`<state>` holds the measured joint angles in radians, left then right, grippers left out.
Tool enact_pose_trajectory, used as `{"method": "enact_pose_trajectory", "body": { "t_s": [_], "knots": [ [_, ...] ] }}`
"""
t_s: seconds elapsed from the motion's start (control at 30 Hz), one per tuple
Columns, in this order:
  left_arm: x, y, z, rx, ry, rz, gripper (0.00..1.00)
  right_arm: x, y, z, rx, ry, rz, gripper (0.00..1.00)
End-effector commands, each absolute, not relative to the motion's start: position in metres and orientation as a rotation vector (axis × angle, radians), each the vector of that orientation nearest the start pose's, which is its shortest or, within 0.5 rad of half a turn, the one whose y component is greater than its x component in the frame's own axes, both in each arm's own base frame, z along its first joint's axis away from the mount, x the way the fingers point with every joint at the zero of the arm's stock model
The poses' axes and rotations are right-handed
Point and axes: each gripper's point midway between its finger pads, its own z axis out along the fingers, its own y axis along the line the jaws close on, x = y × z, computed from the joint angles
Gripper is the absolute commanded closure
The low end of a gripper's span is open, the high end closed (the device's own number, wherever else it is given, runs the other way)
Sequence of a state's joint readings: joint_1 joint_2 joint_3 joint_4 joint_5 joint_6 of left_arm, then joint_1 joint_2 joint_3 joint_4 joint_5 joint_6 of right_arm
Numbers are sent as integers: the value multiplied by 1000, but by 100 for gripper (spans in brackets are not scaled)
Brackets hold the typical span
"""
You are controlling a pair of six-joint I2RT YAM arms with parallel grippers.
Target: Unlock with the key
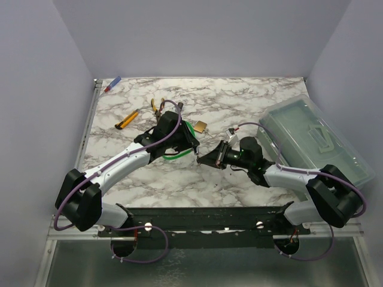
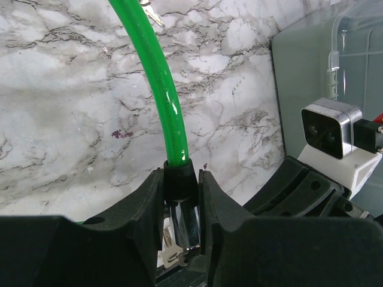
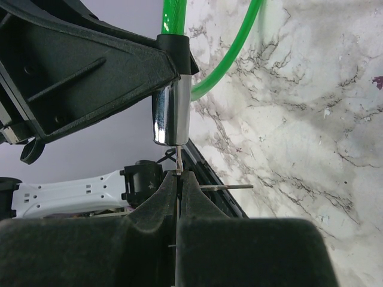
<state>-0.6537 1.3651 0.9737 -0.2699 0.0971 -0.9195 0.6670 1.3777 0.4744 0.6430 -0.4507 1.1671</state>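
Green plastic-coated cable (image 2: 170,101) ends in a chrome lock barrel (image 3: 172,113), clamped btwn the left gripper (image 2: 181,200) fingers and held above the white marble table (image 1: 239,98), approx centre. Right gripper (image 3: 178,190) is pinched tight on a thin silver key (image 3: 178,160), blade up, tip at the barrel's end face; can't tell how deep it sits. Brass padlock (image 1: 201,126) lies just beyond. Clear plastic lidded box (image 1: 311,140) at right, yellow utility knife (image 1: 127,121) far left.

Marble table (image 1: 239,101) carries a clear box (image 1: 317,140), utility knife (image 1: 127,121) and marker (image 1: 112,84).
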Motion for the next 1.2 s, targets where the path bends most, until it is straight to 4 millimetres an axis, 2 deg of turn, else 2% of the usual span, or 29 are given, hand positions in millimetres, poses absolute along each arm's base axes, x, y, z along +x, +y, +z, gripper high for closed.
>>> {"method": "enact_pose_trajectory", "body": {
  "t_s": [0.0, 0.37, 0.63, 0.83, 1.1, 1.17],
  "knots": [
    [278, -284, 177, -233, 2362, -976, 100, 241, 316, 150, 190, 2135, 1559, 100],
    [276, -286, 177, -239, 2371, -1001, 100, 247, 319, 155, 148, 2105, 1546, 100],
    [275, -286, 172, -242, 2385, -995, 100, 254, 320, 158, 22, 2103, 1452, 100],
    [276, -287, 172, -242, 2385, -997, 100, 258, 318, 158, 47, 2106, 1418, 100],
    [274, -288, 172, -245, 2389, -1008, 100, 259, 317, 160, 123, 2072, 1491, 100],
    [273, -288, 171, -244, 2394, -1011, 100, 259, 320, 163, 59, 2058, 1480, 100]
  ]
}}
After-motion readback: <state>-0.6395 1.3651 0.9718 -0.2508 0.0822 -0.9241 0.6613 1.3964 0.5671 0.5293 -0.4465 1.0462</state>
